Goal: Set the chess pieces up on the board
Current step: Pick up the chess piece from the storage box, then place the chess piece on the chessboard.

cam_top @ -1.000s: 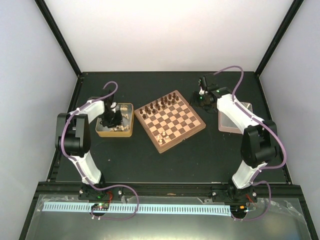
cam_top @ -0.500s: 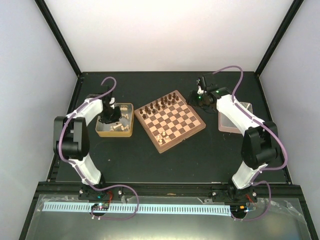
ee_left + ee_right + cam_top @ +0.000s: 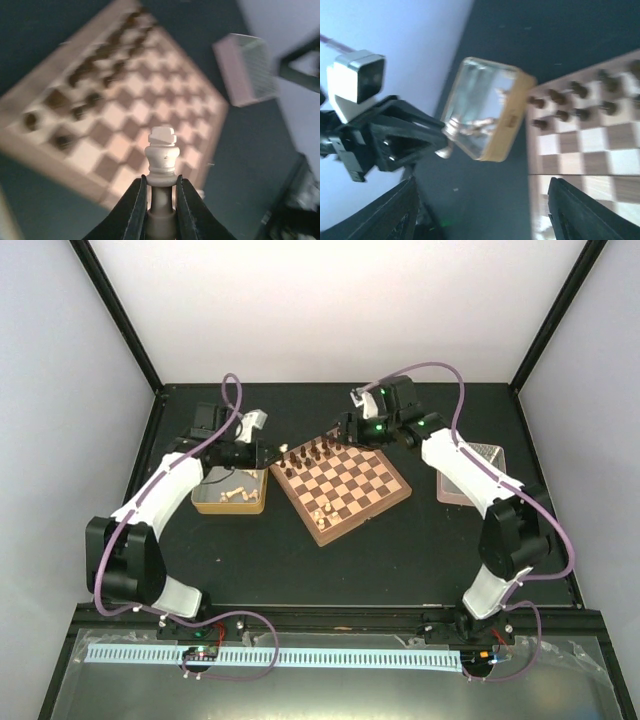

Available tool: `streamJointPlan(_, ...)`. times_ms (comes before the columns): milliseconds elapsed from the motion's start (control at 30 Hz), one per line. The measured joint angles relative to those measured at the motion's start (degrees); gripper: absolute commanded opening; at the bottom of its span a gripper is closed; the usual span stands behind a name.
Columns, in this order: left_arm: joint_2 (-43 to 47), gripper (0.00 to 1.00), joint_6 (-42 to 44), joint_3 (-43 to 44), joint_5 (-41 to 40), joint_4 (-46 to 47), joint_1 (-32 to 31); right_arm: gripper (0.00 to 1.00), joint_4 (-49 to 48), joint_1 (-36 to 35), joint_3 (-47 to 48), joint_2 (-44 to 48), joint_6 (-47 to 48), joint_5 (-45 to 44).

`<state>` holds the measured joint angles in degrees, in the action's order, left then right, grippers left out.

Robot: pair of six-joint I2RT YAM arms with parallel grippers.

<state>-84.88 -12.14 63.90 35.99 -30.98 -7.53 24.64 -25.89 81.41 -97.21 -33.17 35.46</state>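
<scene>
Table centre: the board (image 3: 350, 486), set cornerwise. To its left we log a tray (image 3: 228, 508) holding loose chess pieces (image 3: 232, 495); to its right, another tray (image 3: 455, 490). Two rows of pieces (image 3: 320, 452) line the board's far-left edge; more pieces (image 3: 322, 515) stand by its near corner.

Both alike, left arm (image 3: 165, 490) and right arm (image 3: 465, 465): white shells, black joints, purple cable (image 3: 430, 364) looped along each. One green light (image 3: 377, 427) at right wrist. All-black left gripper (image 3: 161, 181).

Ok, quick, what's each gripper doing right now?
Left gripper: shut on a pale chess piece.
Right gripper: open, nothing between its fingers.
</scene>
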Motion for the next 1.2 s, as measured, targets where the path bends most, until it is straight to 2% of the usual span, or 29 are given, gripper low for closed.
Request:
streamJointPlan(133,1.64,0.01,1.2,-0.04,9.66,4.87,-4.35,0.74,-1.22,-1.16,3.91,-1.79,0.07,9.11)
streamJointPlan(300,1.7,0.02,2.54,-0.07,17.22,8.61,-7.93,0.7,1.42,-1.81,7.98,-3.67,2.32,14.6)
streamJointPlan(467,1.66,0.01,3.58,-0.07,20.24,9.79,-9.35,0.51,4.31,-2.54,7.96,-3.74,3.61,16.28)
streamJointPlan(700,1.62,0.01,4.04,-0.07,21.07,10.58,-9.86,0.47,8.5,-2.75,7.91,-4.57,4.15,17.66)
streamJointPlan(967,0.96,0.02,4.04,-0.04,21.92,11.78,-10.25,0.26,9.9,-3.02,7.28,-4.79,4.26,19.76)
streamJointPlan(1067,0.5,0.02,4.07,-0.04,22.47,11.78,-10.51,0.13,9.7,-3.04,7.17,-4.85,3.61,20.41)
streamJointPlan(1133,0.44,0.06,4.07,-0.04,22.77,11.76,-10.51,0.06,9.62,-3.04,7.06,-4.85,3.08,20.61)
streamJointPlan(1200,0.42,0.17,4.04,0.07,22.73,11.56,-10.49,0.02,9.33,-3.02,6.95,-4.83,2.82,20.55)
